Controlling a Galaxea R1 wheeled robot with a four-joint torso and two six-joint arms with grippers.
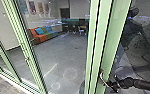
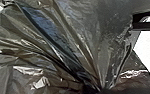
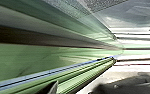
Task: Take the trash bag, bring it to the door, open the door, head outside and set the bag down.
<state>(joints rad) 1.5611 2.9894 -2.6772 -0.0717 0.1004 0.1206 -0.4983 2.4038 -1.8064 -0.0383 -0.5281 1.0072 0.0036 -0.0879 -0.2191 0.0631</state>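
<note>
Trash bag [image 2: 53, 50] is sitting bunched in the left pincer [image 2: 97, 90], clamped on its folds, while the right pincer [image 1: 106, 83] is working by the green door frame [image 1: 114, 32], opening can't tell. Best bet's moving the door slowly, keeping the plastic clear.

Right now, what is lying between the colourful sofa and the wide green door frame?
In the head view, grey floor lies between the sofa and the green door frame, with some furniture farther back.

Orange, green and blue seats [image 1: 40, 37] in a row, posters [image 1: 31, 7] on a pale wall [image 1: 55, 10], grey floor [image 1: 71, 53]
</note>
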